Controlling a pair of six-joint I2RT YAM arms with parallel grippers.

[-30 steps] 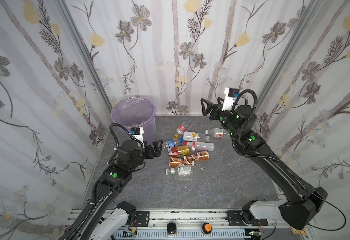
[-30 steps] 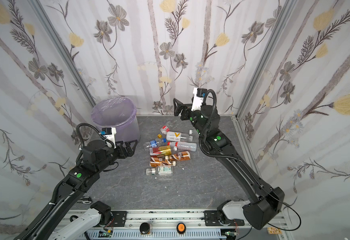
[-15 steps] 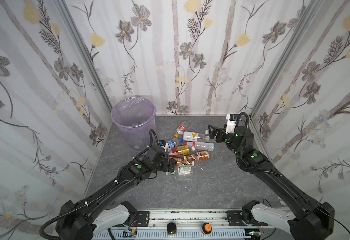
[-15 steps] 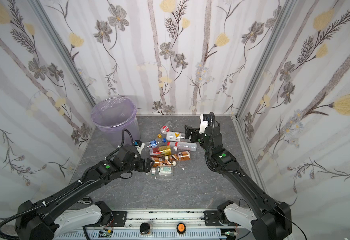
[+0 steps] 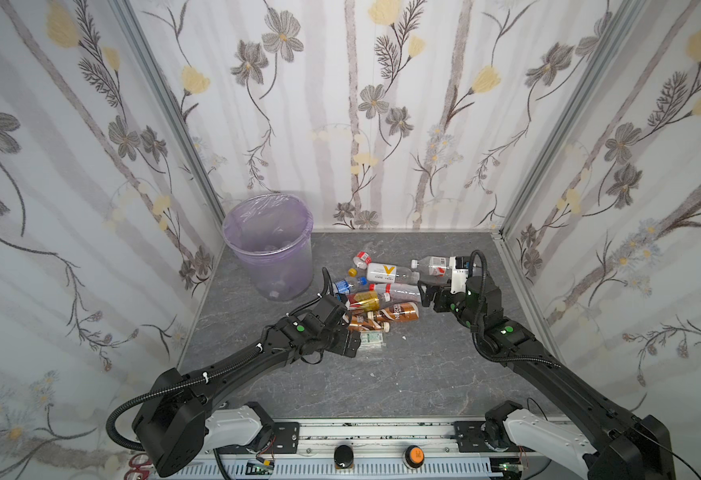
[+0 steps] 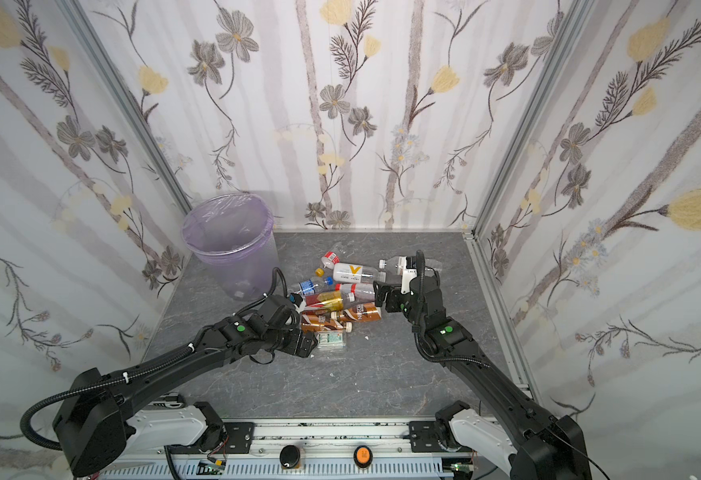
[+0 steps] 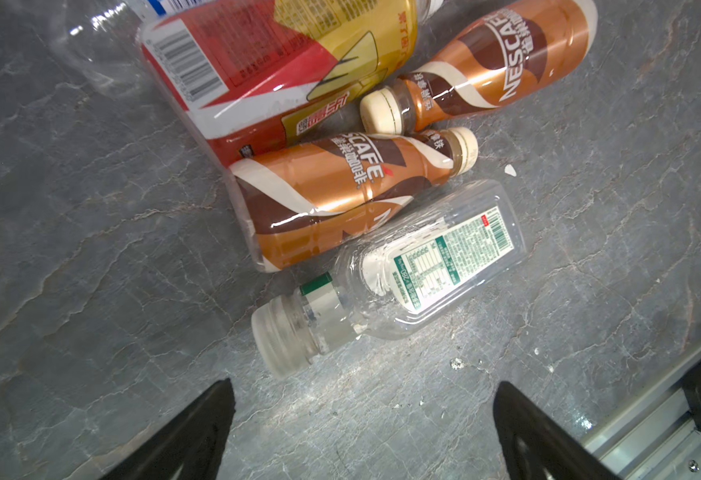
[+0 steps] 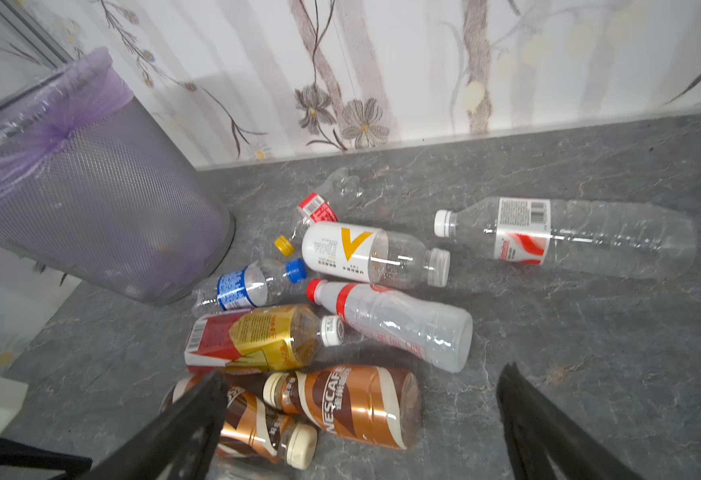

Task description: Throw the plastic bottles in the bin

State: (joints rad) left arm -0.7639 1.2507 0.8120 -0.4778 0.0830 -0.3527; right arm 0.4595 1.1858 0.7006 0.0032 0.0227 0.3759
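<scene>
Both arms dropped to the plastic bottles [image 5: 376, 299] since 1 second ago. Item: clear green-labelled bottle [image 7: 415, 266], on surface [image 7: 91, 216], just ahead of my left gripper [image 7: 363, 390], jaws apart, axis oblique across them. Right gripper [image 5: 425, 295]: jaws apart, farther.

Three walls [image 5: 382, 104] papered in pale stripes with grey and yellow flowers met at metal corner posts [image 5: 161, 104] around a grey, veined floor [image 5: 382, 374], evenly lit, with a front rail [image 5: 382, 434] carrying what seemed a black knob [image 5: 343, 456] and an orange button [image 5: 413, 455].
</scene>
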